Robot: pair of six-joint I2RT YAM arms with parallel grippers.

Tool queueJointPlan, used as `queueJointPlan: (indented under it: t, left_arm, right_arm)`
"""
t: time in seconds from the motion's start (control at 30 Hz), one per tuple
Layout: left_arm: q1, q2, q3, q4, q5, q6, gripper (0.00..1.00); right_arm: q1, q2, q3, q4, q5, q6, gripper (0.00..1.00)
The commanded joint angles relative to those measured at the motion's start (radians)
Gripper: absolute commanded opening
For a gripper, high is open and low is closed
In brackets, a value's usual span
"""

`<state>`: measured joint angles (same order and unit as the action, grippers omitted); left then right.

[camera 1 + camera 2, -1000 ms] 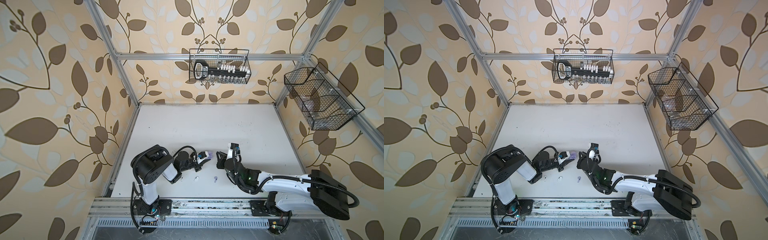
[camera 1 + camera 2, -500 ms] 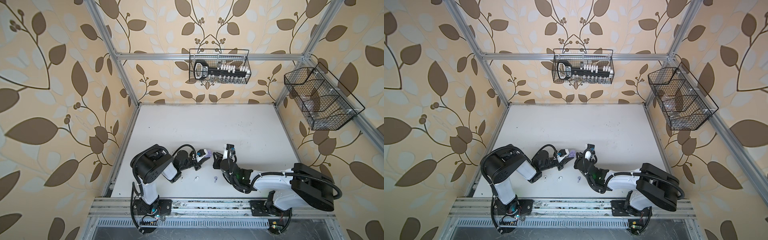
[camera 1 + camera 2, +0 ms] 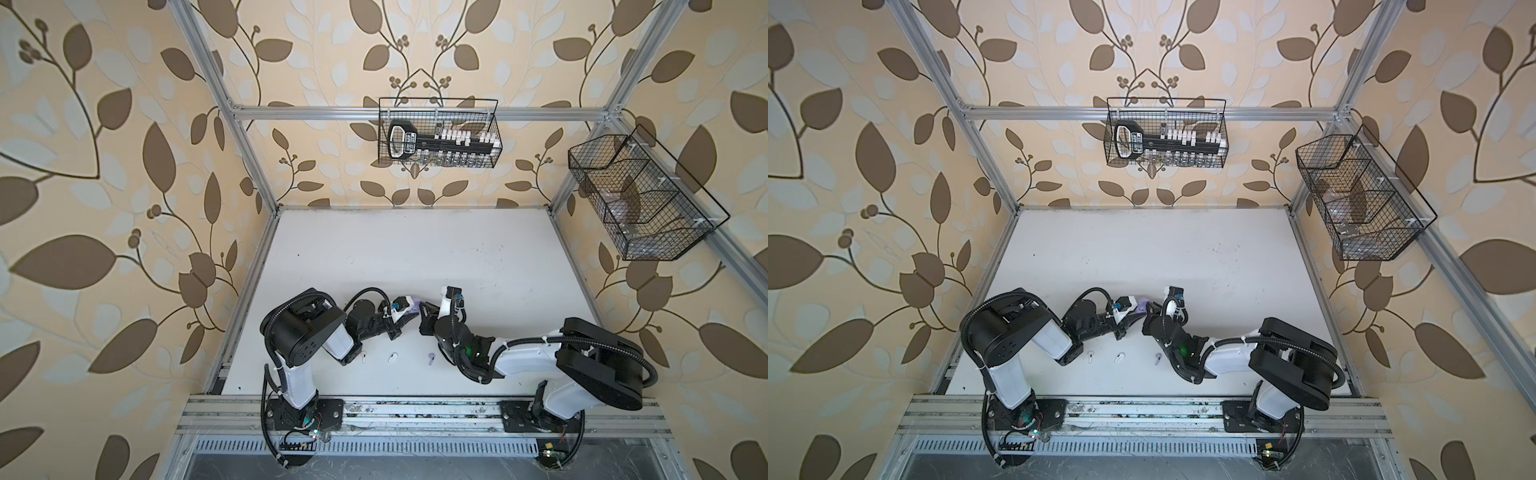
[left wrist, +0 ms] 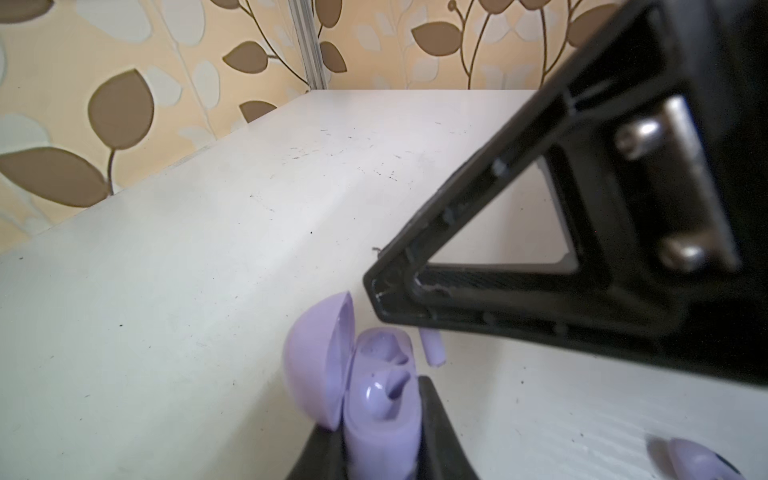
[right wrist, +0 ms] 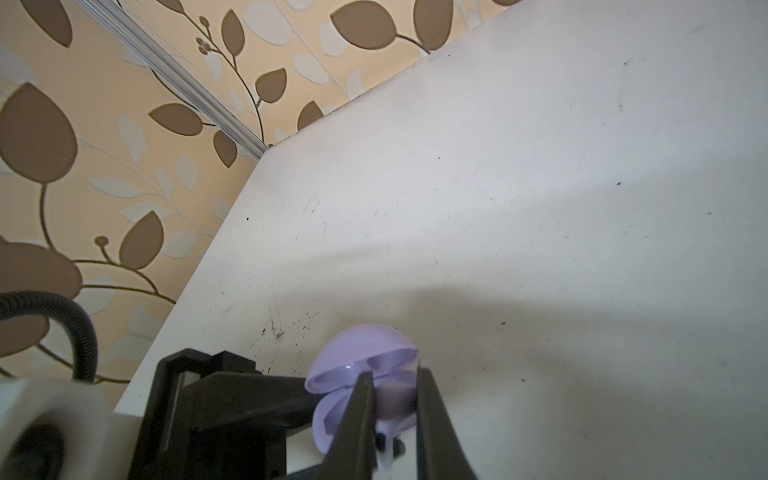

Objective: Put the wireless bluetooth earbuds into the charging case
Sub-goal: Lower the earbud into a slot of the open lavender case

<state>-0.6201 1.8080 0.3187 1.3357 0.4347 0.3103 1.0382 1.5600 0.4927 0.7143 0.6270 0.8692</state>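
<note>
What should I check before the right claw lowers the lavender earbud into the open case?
1. Lid open: ok, the lavender case stands open.
2. Case held: ok, the left claw is shut on it.
3. Earbud held: ok, the right claw is shut on the lavender earbud.
4. Stem lined up with a socket: cannot tell, depth is unclear.
5. Other earbuds out of the way: ok, the white earbuds and the loose lavender earbud lie on the table, apart from both claws.
</note>
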Motion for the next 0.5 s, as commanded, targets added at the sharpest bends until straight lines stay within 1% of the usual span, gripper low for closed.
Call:
queueJointPlan:
  t: [0.0, 0.2, 0.47]
  left_arm:
    - [0.012, -0.005, 0.022, 0.073, 0.018, -0.012, 0.03]
    - [0.017, -0.005, 0.022, 0.076, 0.022, -0.017, 0.03]
    - [0.025, -0.004, 0.024, 0.081, 0.020, -0.031, 0.03]
  right_arm:
    - [-0.007, 0.018, 0.027, 0.052, -0.002, -0.010, 0.15]
    - [-0.033, 0.028, 0.032, 0.073, -0.016, -0.019, 0.15]
    - [-0.024, 0.039, 0.024, 0.091, -0.003, -0.012, 0.15]
